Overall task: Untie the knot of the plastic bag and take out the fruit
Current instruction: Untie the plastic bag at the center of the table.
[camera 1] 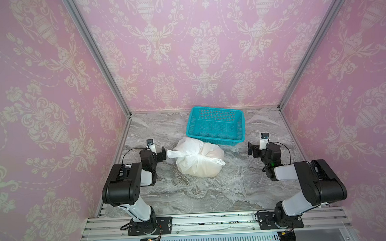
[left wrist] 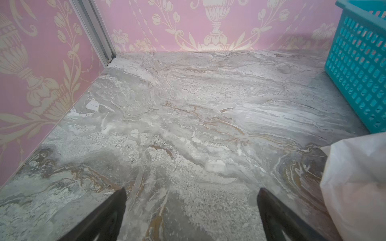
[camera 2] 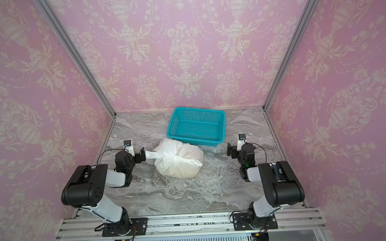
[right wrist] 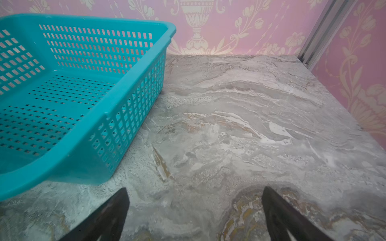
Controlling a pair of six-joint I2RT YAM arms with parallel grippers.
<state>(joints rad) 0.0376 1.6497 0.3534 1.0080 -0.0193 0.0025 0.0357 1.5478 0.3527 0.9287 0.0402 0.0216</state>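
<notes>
Lying on the worktop (camera 1: 213,191), plastic bag (camera 1: 201,170) shows its knot (camera 1: 185,158) tied, near basket (camera 1: 214,126) | left hand (camera 1: 162,154) apart, empty | right hand (camera 1: 252,148) apart, empty

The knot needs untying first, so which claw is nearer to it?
Left. The left claw hangs beside the tail leading to the knot; the right claw stands farther off, beyond the plastic bag's other end.

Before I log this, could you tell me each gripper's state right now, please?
Left gripper: open, holding nothing, beside the plastic bag.
Right gripper: open, holding nothing.
</notes>
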